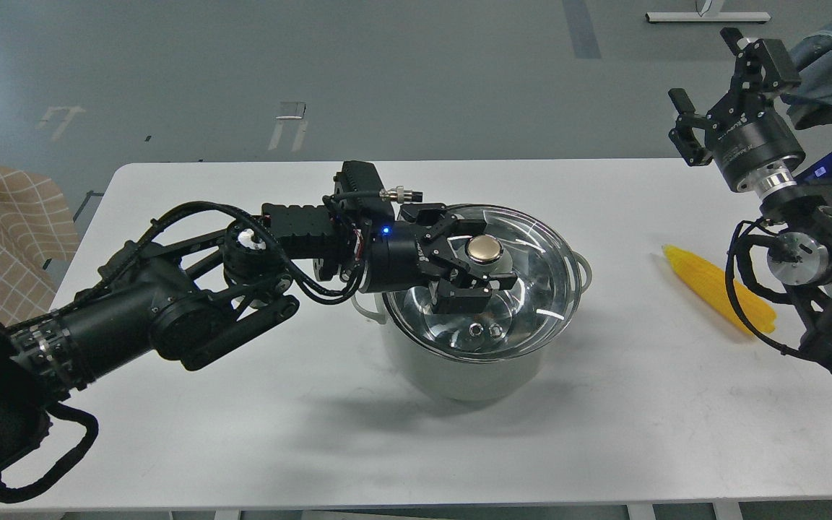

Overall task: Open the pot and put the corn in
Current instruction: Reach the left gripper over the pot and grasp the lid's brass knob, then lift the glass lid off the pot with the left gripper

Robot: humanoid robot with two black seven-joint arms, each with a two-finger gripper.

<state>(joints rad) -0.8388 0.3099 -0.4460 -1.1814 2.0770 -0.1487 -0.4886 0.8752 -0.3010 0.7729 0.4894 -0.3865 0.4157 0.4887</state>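
Closest to me, my left arm reaches over the white desk (358, 433), its fingers (475, 269) open around the gold knob (484, 249) of the round glass lid (531, 245) on the pale grey-green steel pot (459, 372). A shallow pinch could drop the lid. Bright yellow corn cob (712, 285) lies right, beneath my spread right fingers (708, 79). No legible writing.
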